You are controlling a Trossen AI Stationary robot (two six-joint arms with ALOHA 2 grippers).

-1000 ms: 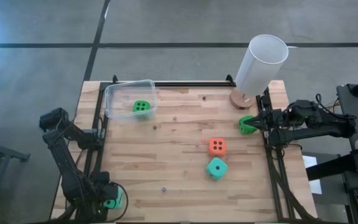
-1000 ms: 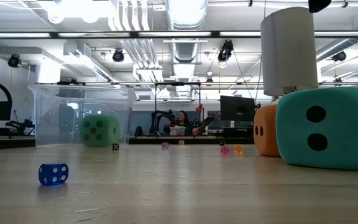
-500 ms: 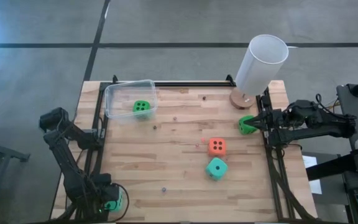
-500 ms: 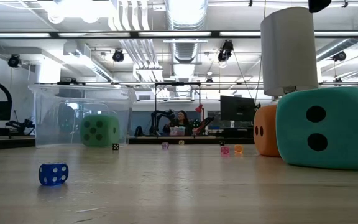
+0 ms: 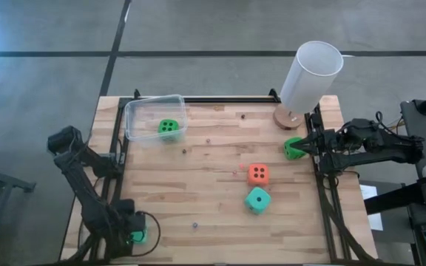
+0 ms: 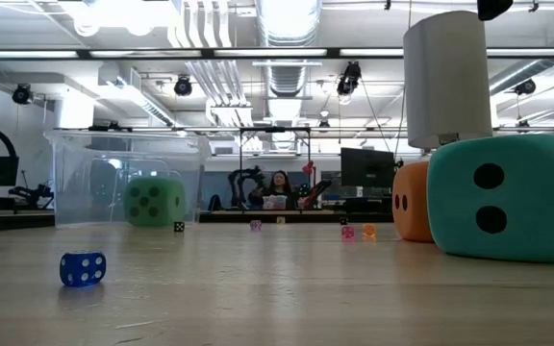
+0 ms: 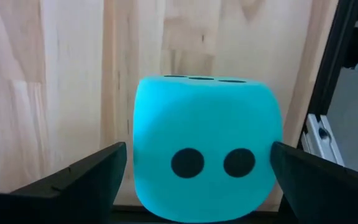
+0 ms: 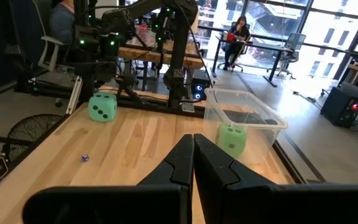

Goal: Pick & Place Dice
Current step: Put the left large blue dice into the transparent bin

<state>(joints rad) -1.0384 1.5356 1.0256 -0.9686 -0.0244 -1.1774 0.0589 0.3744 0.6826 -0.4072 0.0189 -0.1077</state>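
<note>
From above, the left gripper (image 5: pixel 133 236) sits at the table's (image 5: pixel 220 170) near-left corner, a teal die (image 5: pixel 135 237) between its wide-open jaws. The left wrist view shows that die (image 7: pixel 204 149) between both fingers (image 7: pixel 73 180), a slim gap at the left one only. The right gripper (image 8: pixel 193 155), pressed shut, holds nothing.

— What's on the table (image 5: pixel 213 185)?
— A clear tub (image 5: pixel 154 117) at the far left and a white cylinder (image 5: pixel 310 76) at the far right. An orange die (image 5: pixel 257 174) and a teal die (image 5: pixel 257 199) sit right of centre, a green die (image 5: pixel 293 148) by the right edge, another (image 5: pixel 136 237) at the near left corner.
— Anything smaller?
— A tiny blue die (image 6: pixel 83 268) and other tiny dice, scattered.
</note>
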